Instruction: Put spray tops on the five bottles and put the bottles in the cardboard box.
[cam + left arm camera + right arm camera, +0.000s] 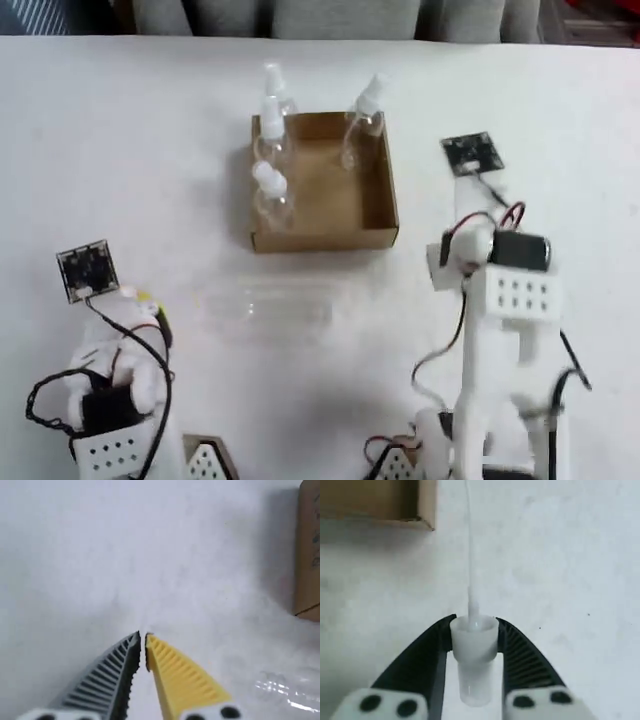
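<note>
My right gripper [472,630] is shut on a white spray top [474,650], whose thin dip tube [469,545] points out over the table toward a corner of the cardboard box [375,500]. My left gripper [143,639] is shut on nothing, with its grey and yellow fingers just above the bare table. A clear uncapped bottle [270,305] lies on its side in front of the cardboard box [375,190]; it also appears as a bottle [290,692] beside the left gripper. Several bottles with spray tops [270,190] stand inside the box.
The right arm [510,290] stands to the right of the box, the left arm [110,390] at the front left. The box wall [307,550] rises ahead of the left gripper, off to one side. White table [130,150] lies open to the left of the box.
</note>
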